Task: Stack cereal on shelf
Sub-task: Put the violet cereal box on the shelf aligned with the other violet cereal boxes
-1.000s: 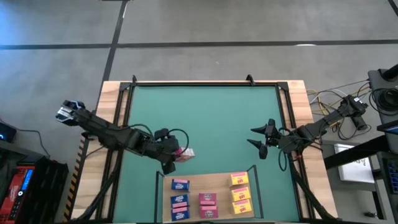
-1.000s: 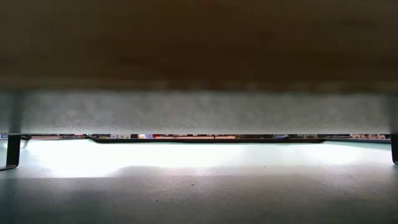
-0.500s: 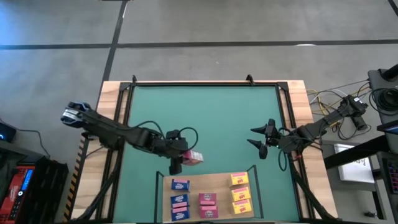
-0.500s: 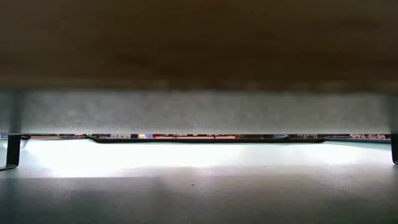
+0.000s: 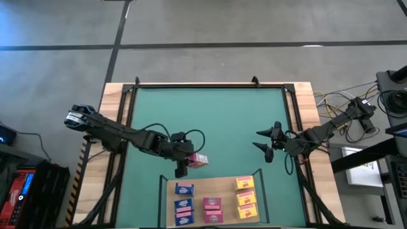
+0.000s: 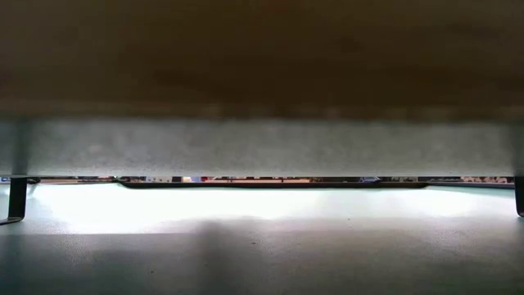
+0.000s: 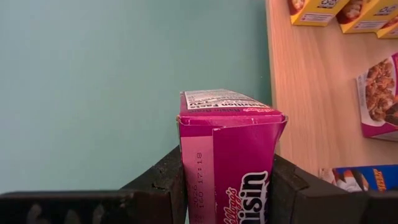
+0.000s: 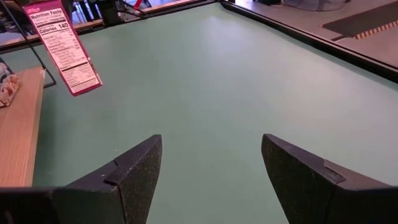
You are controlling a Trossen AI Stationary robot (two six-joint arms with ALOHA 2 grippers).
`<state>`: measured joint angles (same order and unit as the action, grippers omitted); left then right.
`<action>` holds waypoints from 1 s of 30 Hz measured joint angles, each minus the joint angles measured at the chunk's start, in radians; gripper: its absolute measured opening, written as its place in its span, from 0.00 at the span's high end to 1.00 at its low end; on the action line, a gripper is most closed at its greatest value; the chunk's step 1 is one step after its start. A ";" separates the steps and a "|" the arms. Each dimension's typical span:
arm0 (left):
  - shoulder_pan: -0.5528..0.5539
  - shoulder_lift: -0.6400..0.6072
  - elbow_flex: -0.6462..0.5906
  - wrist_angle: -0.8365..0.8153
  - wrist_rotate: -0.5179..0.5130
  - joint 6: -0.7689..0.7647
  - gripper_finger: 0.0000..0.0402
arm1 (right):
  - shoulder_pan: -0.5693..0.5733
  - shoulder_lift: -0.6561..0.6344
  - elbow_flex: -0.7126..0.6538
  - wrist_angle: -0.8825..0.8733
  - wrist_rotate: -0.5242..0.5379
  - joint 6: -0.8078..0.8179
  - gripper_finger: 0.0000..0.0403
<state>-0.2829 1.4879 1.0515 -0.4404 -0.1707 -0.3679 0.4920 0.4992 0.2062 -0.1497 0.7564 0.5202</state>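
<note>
Now left arm's fingers around pink cereal box, near shelf.

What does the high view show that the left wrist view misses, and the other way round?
Only the high view shows the right gripper, open over the large green mat. Only the left wrist view shows the left gripper's dark fingers pressed against the pink cardboard cereal box, with its printed label readable. Both show that box and the light-wood shelf board.
</note>
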 joint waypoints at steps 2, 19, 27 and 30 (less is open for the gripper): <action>0.000 0.000 0.000 -0.003 -0.001 0.000 0.69 | 0.000 0.000 0.000 0.000 0.000 0.000 0.34; 0.014 0.000 -0.006 -0.025 -0.021 -0.071 0.69 | 0.000 0.000 0.000 0.000 0.000 0.000 0.34; 0.015 0.000 -0.039 0.001 -0.021 -0.077 0.69 | 0.000 0.000 0.000 0.000 0.000 0.000 0.34; 0.015 0.000 -0.047 0.009 -0.021 -0.071 0.69 | 0.000 0.000 0.000 0.000 0.000 0.000 0.34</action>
<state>-0.2680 1.4879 1.0046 -0.4309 -0.1917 -0.4393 0.4920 0.4991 0.2063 -0.1493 0.7567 0.5201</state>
